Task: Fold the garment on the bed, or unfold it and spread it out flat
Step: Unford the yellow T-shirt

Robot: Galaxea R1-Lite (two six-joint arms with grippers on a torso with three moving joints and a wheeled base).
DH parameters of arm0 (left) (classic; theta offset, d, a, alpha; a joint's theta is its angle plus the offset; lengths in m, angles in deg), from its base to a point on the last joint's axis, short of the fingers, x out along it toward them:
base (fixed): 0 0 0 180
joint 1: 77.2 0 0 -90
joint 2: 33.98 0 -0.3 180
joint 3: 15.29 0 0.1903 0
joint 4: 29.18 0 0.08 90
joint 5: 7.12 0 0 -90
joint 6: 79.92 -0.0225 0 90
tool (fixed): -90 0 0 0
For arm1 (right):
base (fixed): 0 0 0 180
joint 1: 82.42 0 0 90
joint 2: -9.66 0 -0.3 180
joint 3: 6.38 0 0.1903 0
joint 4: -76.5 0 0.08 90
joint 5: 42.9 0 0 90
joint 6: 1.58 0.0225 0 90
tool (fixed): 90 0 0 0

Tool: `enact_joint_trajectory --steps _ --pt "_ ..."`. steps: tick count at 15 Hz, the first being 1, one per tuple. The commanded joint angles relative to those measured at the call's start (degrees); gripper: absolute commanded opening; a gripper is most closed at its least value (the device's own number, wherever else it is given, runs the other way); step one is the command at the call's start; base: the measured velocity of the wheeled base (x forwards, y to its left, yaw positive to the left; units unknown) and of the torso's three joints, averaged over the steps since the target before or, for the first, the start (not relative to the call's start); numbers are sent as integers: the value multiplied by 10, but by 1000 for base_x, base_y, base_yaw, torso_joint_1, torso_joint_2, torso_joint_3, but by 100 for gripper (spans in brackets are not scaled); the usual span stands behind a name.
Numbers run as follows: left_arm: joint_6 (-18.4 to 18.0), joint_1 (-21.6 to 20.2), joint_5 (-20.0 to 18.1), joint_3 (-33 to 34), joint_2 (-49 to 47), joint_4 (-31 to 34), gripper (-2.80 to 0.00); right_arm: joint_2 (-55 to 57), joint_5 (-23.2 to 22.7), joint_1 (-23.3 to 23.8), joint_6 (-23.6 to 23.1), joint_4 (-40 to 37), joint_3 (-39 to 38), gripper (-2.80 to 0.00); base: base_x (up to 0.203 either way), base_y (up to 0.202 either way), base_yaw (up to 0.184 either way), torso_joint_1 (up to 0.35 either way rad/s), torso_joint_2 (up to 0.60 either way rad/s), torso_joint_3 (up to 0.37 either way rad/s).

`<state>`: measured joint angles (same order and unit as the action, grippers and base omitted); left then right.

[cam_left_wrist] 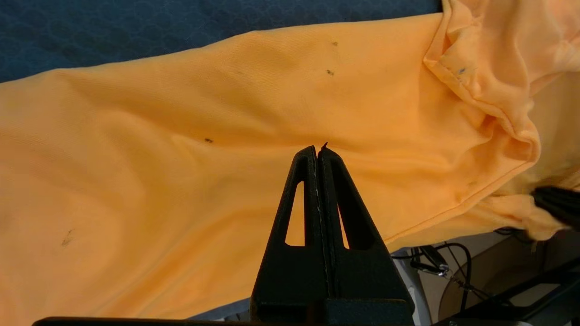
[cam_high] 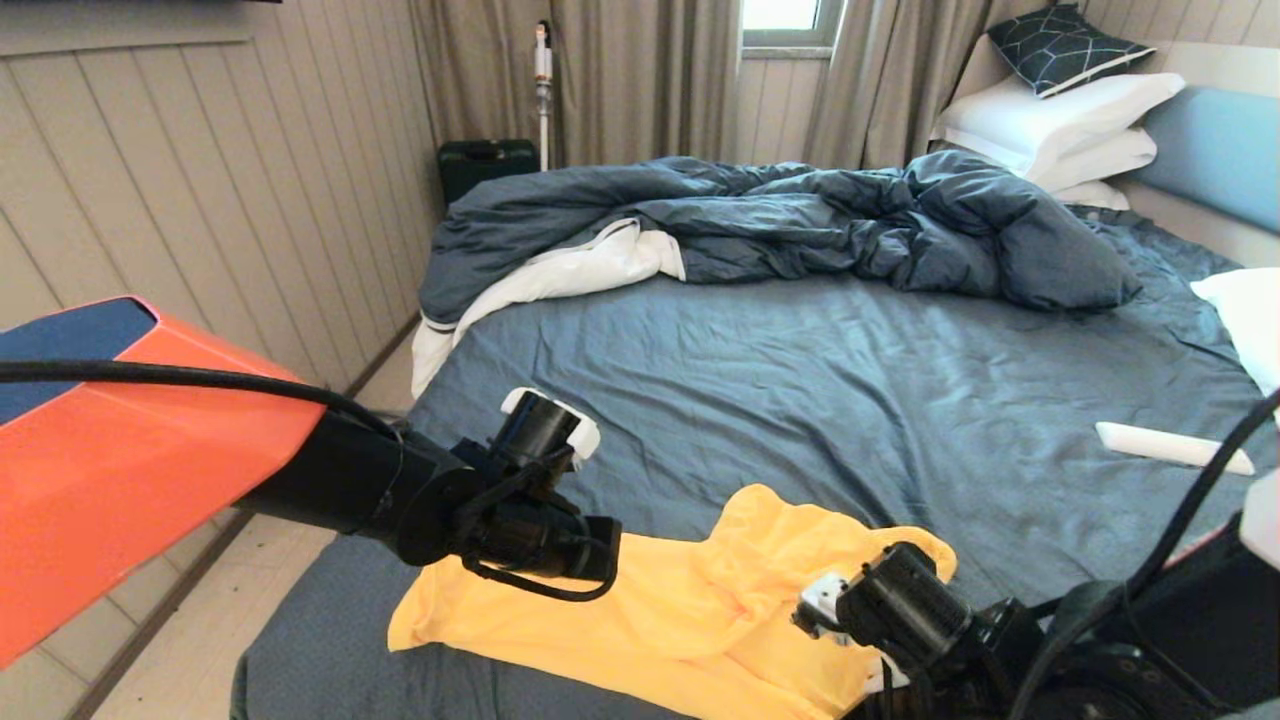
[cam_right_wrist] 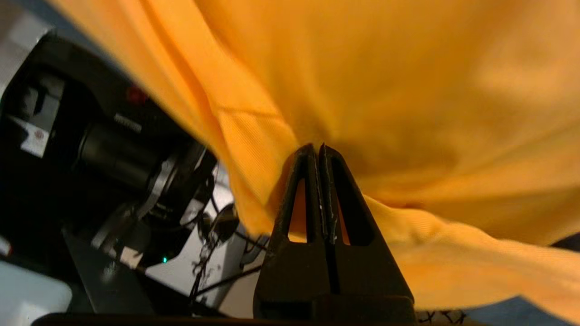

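Right gripper (cam_right_wrist: pixel 316 149) pinching soft garment (cam_right_wrist: pixel 408 90)

From the head view you look forward and down across the bed (cam_high: pixel 850 400) toward the window, both arms low in the foreground. Your left wrist view sits close above the garment (cam_left_wrist: pixel 181 181), facing along its shut left gripper (cam_left_wrist: pixel 318 151). Your right wrist view is closer still, pressed near the cloth behind the right gripper (cam_right_wrist: pixel 316 149). All three share the garment.
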<state>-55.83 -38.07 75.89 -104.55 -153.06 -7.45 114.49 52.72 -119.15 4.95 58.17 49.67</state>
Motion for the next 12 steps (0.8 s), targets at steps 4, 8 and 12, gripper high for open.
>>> enact_joint_trajectory --steps 4,8,12 --pt "1 2 0 -7 -7 0 -280 -60 1 -46 14 0 -75 -280 0 0 0 0 0 0" --pt "1 2 0 -14 -7 1 -280 -86 3 -54 16 1 -112 -280 0 0 0 0 0 0" --pt "5 1 1 -14 5 1 -280 -134 3 -33 16 1 -58 -280 0 0 0 0 0 0"
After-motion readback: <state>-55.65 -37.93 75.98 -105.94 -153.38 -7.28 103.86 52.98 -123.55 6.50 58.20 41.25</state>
